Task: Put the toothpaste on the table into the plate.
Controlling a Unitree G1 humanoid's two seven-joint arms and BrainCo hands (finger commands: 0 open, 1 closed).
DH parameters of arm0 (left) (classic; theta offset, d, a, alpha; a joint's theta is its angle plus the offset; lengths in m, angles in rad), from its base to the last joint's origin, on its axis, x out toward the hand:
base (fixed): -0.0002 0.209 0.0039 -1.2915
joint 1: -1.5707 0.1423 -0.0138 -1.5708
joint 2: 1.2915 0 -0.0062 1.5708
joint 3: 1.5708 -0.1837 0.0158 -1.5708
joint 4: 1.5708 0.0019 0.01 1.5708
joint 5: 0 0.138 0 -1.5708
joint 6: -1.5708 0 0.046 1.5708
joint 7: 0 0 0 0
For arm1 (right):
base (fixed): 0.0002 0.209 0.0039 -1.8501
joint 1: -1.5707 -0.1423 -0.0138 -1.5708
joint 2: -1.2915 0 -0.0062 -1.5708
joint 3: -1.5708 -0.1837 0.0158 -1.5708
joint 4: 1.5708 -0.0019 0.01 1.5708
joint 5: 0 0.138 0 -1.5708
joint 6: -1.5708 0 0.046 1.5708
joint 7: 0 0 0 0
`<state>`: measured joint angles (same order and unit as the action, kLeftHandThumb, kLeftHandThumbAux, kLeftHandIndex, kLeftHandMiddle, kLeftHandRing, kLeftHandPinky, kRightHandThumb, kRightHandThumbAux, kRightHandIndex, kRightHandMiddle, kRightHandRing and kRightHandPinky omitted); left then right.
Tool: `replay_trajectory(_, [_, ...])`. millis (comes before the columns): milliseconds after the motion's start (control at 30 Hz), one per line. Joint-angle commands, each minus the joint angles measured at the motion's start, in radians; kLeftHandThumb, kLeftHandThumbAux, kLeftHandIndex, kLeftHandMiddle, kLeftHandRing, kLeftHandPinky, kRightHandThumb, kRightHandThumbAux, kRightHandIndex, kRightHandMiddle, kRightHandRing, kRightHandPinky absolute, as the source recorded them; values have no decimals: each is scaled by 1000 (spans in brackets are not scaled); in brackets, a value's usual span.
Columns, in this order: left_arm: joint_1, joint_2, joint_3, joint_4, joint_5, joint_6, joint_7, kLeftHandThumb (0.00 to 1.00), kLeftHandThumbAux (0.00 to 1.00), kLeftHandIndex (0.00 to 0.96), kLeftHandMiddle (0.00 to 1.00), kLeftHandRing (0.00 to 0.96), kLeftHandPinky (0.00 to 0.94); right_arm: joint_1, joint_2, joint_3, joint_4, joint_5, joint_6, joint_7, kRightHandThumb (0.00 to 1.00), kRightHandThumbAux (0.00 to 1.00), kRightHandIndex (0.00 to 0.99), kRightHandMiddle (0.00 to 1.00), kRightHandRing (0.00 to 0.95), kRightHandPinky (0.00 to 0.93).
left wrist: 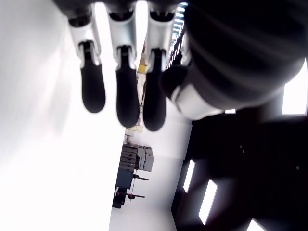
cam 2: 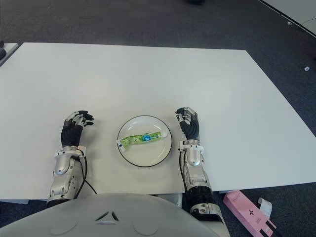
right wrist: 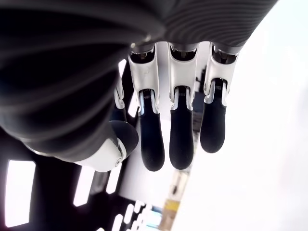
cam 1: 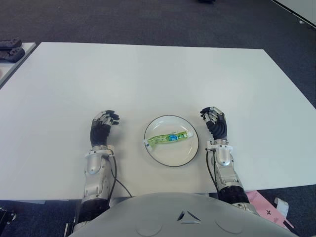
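Both hands are seen loosely curled, with nothing held: the left hand (cam 1: 104, 126) and the right hand (cam 1: 214, 121). Between them the toothpaste (cam 1: 168, 138) is laid across the plate (cam 1: 157, 155), pointing hand to hand, slightly nearer the right one.

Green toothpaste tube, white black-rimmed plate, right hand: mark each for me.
Green toothpaste tube (cam 1: 168, 138): left eye view, middle of the tube's body, lying in the plate.
White black-rimmed plate (cam 1: 174, 158): left eye view, bare near part of the dish.
Right hand (cam 1: 216, 123): left eye view, back of the hand, empty, right of the plate.
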<state>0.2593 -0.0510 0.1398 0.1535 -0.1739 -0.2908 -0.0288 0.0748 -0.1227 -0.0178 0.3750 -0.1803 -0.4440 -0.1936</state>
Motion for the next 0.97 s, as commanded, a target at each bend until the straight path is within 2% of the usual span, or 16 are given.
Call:
replay_trajectory(33, [13, -2, -6, 9, 6, 11, -7, 707, 726, 429, 509, 501, 484, 17, -26, 12, -31, -25, 70, 33, 701, 732, 428, 485, 473, 454])
replay_trajectory(300, [13, 4, -9, 6, 7, 20, -10, 706, 726, 429, 514, 506, 491, 26, -57, 27, -40, -37, 98, 75, 698, 735, 425, 465, 454, 440])
replay_trajectory(533, [16, 5, -11, -1, 25, 28, 1, 706, 726, 429, 503, 505, 477, 37, -63, 29, -51, -26, 121, 99, 701, 735, 425, 464, 453, 450])
replay_trajectory(967, [18, 12, -8, -1, 45, 21, -5, 706, 726, 429, 514, 510, 503, 56, -43, 20, -55, 7, 120, 112, 707, 734, 427, 475, 469, 470])
